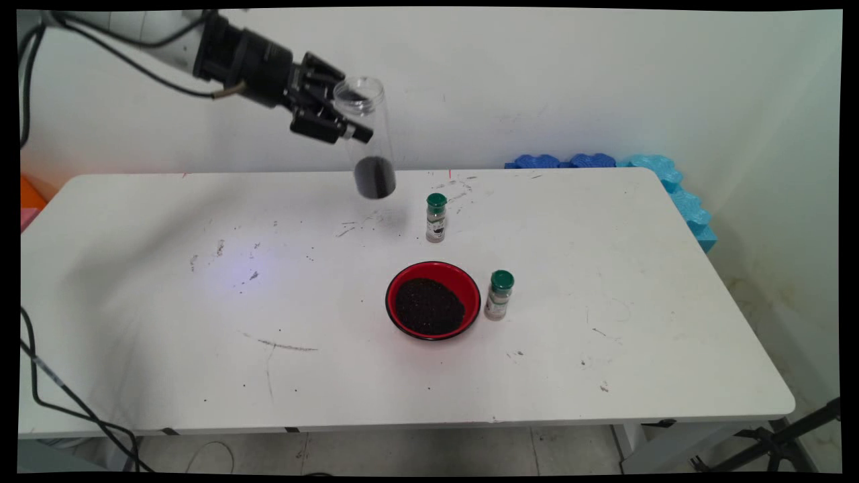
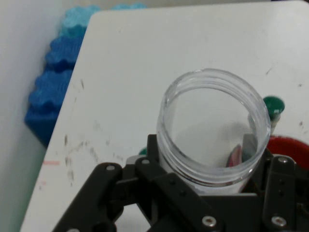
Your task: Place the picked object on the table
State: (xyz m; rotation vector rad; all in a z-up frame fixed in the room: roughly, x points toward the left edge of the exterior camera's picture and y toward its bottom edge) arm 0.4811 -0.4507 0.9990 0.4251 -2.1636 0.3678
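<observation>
My gripper (image 1: pixel 343 114) is shut on a clear plastic jar (image 1: pixel 366 137), held high above the table's far side. The jar hangs nearly upright, mouth up, with a dark layer of grains at its bottom. In the hand view the jar's open mouth (image 2: pixel 215 126) fills the middle, clamped between the fingers (image 2: pixel 277 179). Below and to the right on the table stands a red bowl (image 1: pixel 433 300) filled with dark grains. Two small green-capped bottles stand near it: one behind (image 1: pixel 436 217), one at its right (image 1: pixel 498 294). A green cap (image 2: pixel 273 106) and the bowl's red rim (image 2: pixel 289 147) show past the jar.
The white table (image 1: pixel 168 322) carries scuffs and scattered dark specks. Blue foam blocks (image 1: pixel 631 164) lie along its far right corner against the wall, also seen as foam blocks (image 2: pixel 55 82) in the hand view. Black cables hang at the left.
</observation>
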